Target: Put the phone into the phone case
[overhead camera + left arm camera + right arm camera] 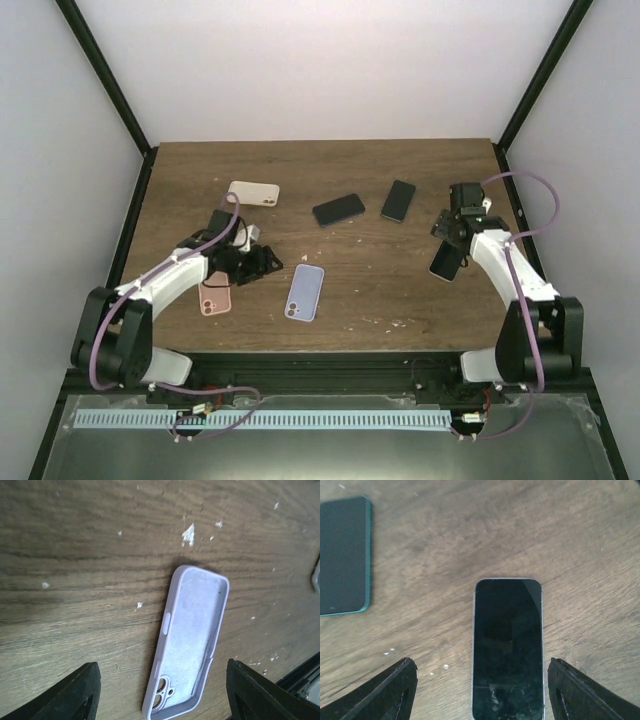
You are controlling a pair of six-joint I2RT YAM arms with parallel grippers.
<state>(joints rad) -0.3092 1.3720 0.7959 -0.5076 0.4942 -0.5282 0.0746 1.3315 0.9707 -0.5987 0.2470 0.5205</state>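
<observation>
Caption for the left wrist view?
Left gripper open above an empty lilac phone case, cavity up, on the wooden table.

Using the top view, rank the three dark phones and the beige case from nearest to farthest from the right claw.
1. Nearest phone, beside the right claw.
2. Upright phone, back right.
3. Slanted phone, back centre.
4. Beige case, back left.
</observation>
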